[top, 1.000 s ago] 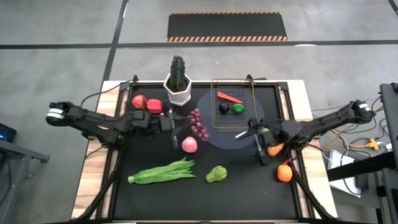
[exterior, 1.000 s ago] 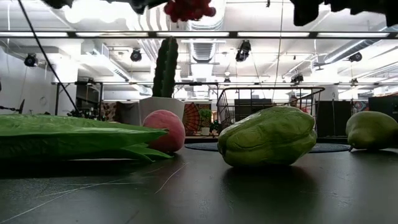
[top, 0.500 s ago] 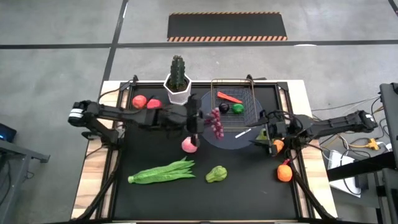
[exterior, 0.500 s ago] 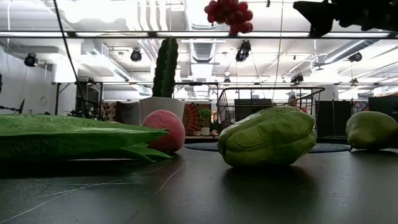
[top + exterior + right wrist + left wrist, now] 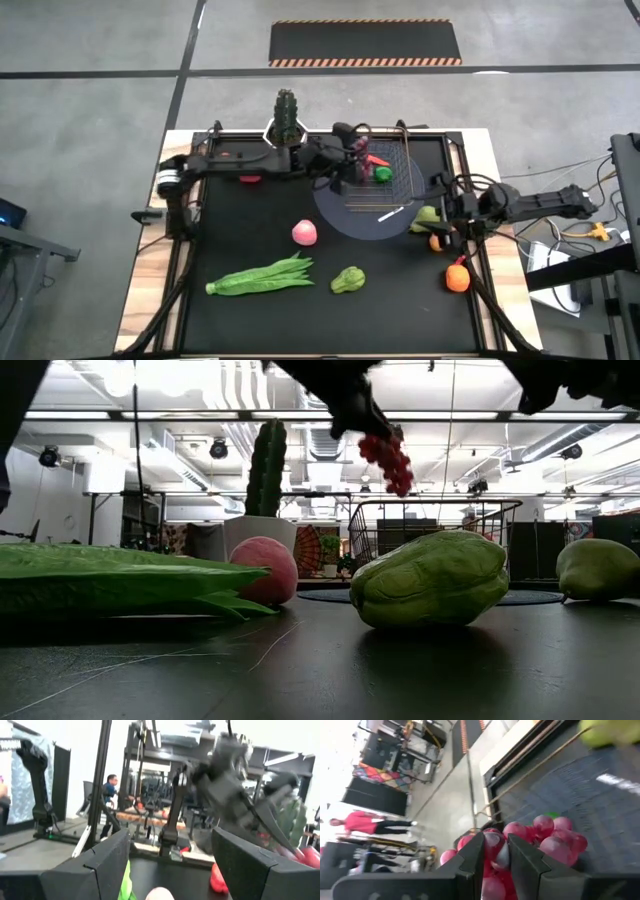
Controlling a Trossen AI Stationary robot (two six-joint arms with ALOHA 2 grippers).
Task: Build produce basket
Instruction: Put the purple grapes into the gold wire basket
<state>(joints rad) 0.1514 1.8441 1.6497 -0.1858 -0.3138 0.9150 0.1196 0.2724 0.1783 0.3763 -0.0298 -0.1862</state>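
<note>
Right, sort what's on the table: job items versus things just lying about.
Job:
basket
grapes, held by the left tool over the basket
peach
green beans
green pear
orange

Lying about:
potted cactus
round grey plate

Black tabletop [image 5: 240, 240]: cactus pot [image 5: 286, 128] far-left, round grey plate [image 5: 362, 214] far-centre, peach [image 5: 304, 233] mid, green beans [image 5: 262, 276] near-left, bumpy green veg [image 5: 347, 280] near-centre, oranges [image 5: 457, 278] + pear [image 5: 426, 214] at right edge.
</note>
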